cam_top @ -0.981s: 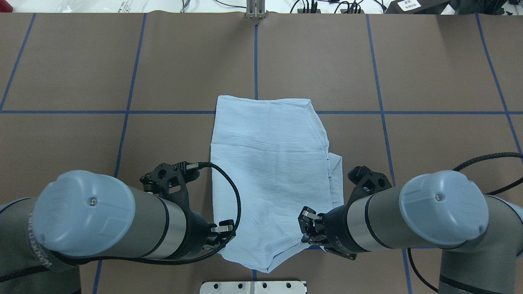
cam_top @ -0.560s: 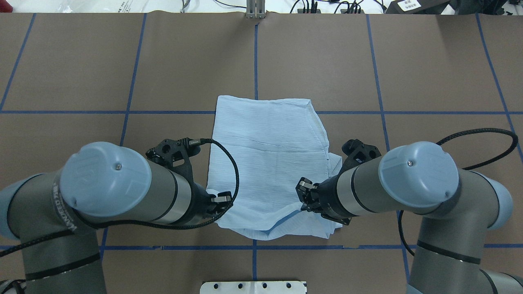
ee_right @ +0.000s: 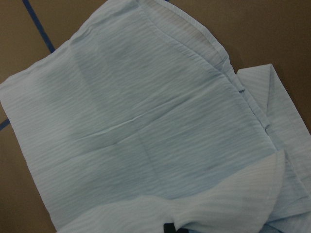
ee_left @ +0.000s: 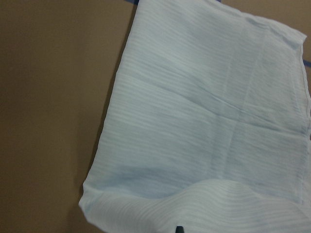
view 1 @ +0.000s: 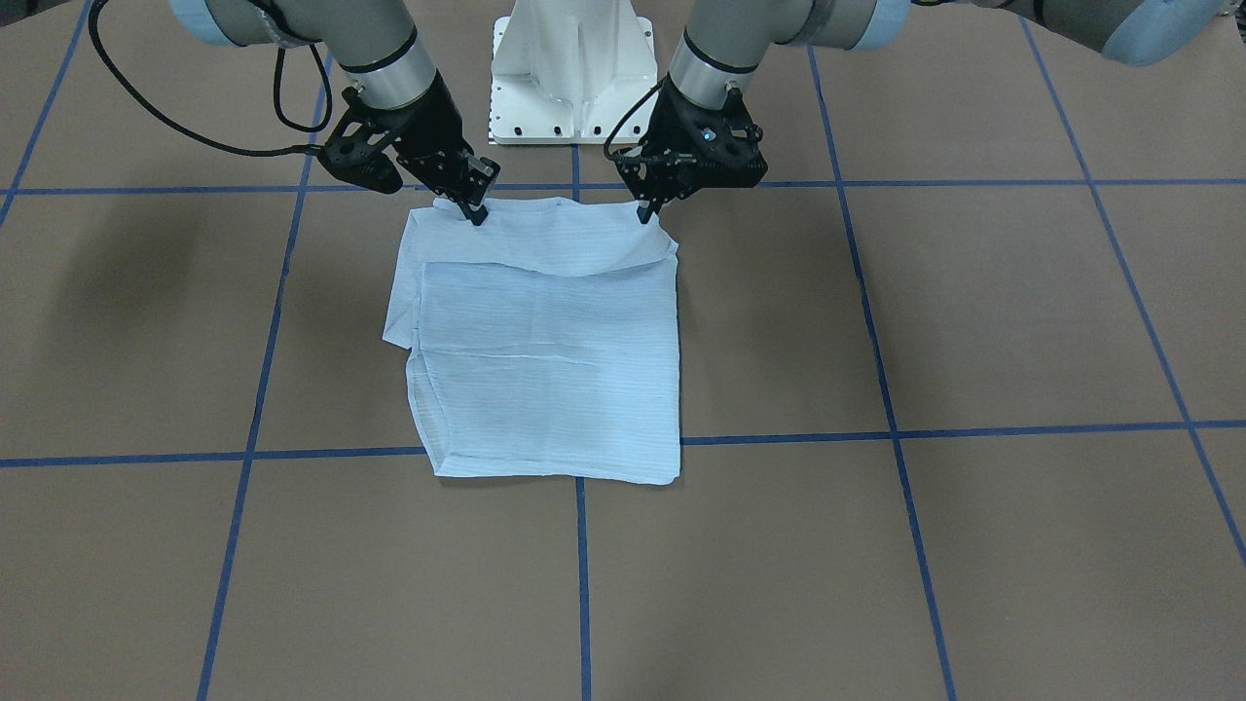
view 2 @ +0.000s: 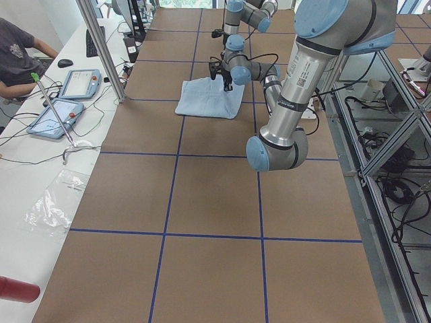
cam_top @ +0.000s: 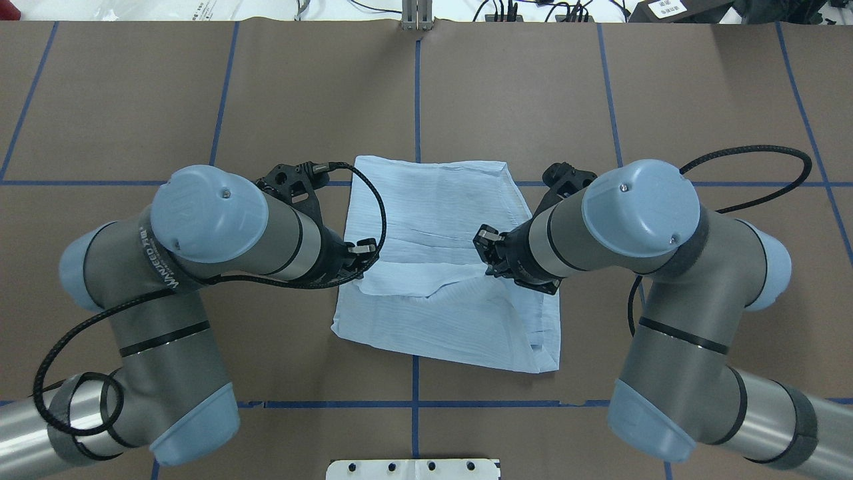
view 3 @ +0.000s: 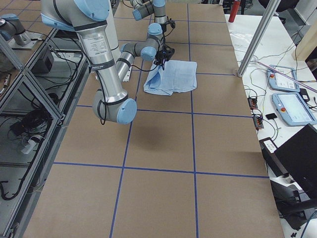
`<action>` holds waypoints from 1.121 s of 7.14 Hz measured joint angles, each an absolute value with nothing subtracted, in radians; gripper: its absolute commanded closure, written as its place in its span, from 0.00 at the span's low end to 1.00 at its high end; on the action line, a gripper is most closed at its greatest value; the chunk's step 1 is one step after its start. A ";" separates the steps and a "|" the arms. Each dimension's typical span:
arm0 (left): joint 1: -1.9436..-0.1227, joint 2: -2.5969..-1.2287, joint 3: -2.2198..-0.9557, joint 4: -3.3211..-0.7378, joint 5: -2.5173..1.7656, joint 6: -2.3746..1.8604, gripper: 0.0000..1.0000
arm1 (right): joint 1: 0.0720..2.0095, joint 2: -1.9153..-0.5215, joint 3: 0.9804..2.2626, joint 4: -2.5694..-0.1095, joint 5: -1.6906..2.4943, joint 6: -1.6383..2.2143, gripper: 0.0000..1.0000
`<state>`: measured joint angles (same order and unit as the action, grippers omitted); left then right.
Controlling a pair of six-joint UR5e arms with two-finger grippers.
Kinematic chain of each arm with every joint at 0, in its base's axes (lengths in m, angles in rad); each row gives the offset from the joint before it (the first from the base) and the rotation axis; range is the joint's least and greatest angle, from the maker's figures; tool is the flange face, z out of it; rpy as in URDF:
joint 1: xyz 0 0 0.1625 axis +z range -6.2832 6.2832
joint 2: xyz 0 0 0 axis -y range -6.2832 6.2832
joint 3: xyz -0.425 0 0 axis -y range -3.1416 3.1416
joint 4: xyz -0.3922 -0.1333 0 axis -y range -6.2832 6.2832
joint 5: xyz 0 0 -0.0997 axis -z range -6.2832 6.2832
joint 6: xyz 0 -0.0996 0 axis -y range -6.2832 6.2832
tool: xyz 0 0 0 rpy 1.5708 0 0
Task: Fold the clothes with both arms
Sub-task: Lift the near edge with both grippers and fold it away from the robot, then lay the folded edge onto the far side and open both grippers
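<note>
The pale-blue shirt (cam_top: 433,193) lies folded into a rectangle at the table's middle; the front-facing view shows the shirt (view 1: 555,380) too. My left gripper (cam_top: 358,261) is shut on the robot-side hem at one corner, and my right gripper (cam_top: 490,259) is shut on the other corner. Seen from the front, the left gripper (view 1: 644,212) and right gripper (view 1: 477,214) pinch that hem well above the cloth. The raised hem hangs over the lower layer, filling the bottom of both wrist views of the shirt (ee_left: 204,121) (ee_right: 146,131).
Blue tape lines (cam_top: 416,87) grid the brown table. The white pedestal base (view 1: 574,68) stands at the robot's edge. Cables (cam_top: 533,10) run along the far edge. A side table with tablets (view 2: 67,101) and a seated person (view 2: 17,54) lies beyond the table.
Both arms have moved forward, away from the base, carrying the shirt's robot-side hem with them. The hem now hangs over the shirt's middle, and a fold has formed behind it.
</note>
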<state>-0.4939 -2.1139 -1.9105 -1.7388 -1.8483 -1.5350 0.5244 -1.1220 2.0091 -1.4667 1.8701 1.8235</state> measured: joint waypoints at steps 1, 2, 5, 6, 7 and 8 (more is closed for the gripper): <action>-0.509 -2.120 -1.856 -1.794 -1.848 -1.534 1.00 | 0.552 -1.104 1.978 -1.468 1.870 1.816 1.00; -0.527 -2.134 -1.815 -1.826 -1.848 -1.533 1.00 | 0.578 -1.084 1.945 -1.468 1.870 1.806 1.00; -0.576 -2.181 -1.750 -1.859 -1.848 -1.529 1.00 | 0.640 -0.995 1.828 -1.464 1.871 1.775 1.00; -0.594 -2.218 -1.702 -1.871 -1.848 -1.523 1.00 | 0.649 -0.963 1.789 -1.462 1.871 1.766 1.00; -0.610 -2.244 -1.649 -1.901 -1.848 -1.519 1.00 | 0.659 -0.940 1.754 -1.461 1.871 1.758 1.00; -0.625 -2.256 -1.601 -1.938 -1.848 -1.514 1.00 | 0.670 -0.922 1.721 -1.461 1.872 1.746 1.00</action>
<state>-0.6252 -2.2562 -1.6015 -1.9378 -1.8485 -1.5145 0.6704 -0.9218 1.7210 -1.4605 1.8717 1.7457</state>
